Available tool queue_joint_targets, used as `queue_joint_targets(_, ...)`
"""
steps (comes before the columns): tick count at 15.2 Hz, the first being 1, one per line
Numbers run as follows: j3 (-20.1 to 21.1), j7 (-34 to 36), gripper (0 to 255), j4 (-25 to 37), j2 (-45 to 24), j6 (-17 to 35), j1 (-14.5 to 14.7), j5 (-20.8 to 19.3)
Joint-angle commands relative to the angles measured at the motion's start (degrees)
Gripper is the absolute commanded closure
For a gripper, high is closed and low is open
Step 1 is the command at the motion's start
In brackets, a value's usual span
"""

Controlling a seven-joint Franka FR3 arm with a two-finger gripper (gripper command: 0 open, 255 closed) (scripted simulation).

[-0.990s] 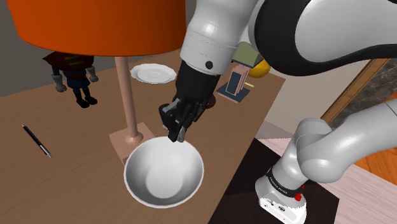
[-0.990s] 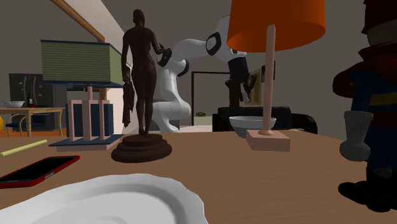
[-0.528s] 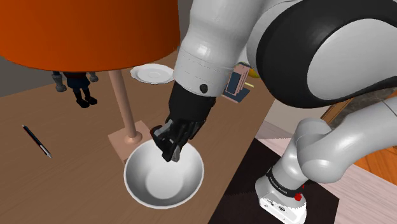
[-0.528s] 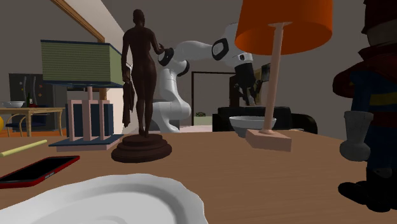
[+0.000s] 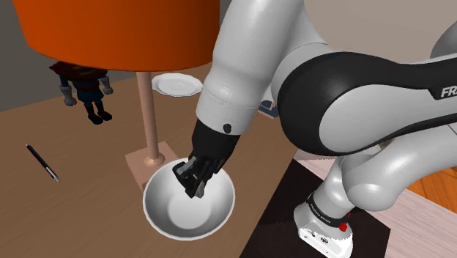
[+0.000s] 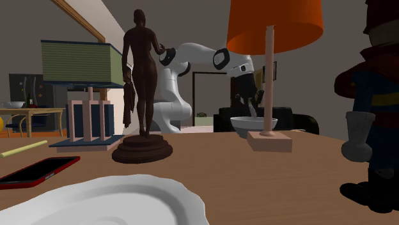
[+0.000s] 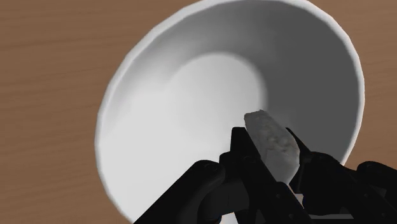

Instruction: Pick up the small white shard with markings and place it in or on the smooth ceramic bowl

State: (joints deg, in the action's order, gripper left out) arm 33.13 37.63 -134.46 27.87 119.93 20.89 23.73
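Gripper (image 5: 193,180) grasps the small whitish shard (image 7: 271,137), poised over the white bowl's (image 7: 137,127) hollow, just beside the lamp base (image 5: 136,166).

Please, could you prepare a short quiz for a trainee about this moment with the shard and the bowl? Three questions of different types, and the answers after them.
1. True or false: the tool is shut on the white shard.
2. Where is the shard? A) lying loose in the bowl; B) held over the bowl's inside; C) released, beside the bowl.
3. Fill in: the lamp beside the bowl has a ____ shade.
Key: 1 true; 2 B; 3 orange.
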Motion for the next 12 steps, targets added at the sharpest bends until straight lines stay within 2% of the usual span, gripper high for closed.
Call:
queue_joint_targets(1, 0.38, 0.07, 255, -0.97, -0.06, 1.03, 0.18, 0.29)
queue_joint_targets(8, 0.38, 0.07, 255, -0.97, -0.06, 1.03, 0.17, 0.30)
queue_joint_targets(9, 0.39, 0.08, 0, -0.95, -0.08, 1.03, 0.17, 0.29)
queue_joint_targets(12, 0.38, 0.06, 0, -0.95, -0.09, 1.04, 0.16, 0.28)
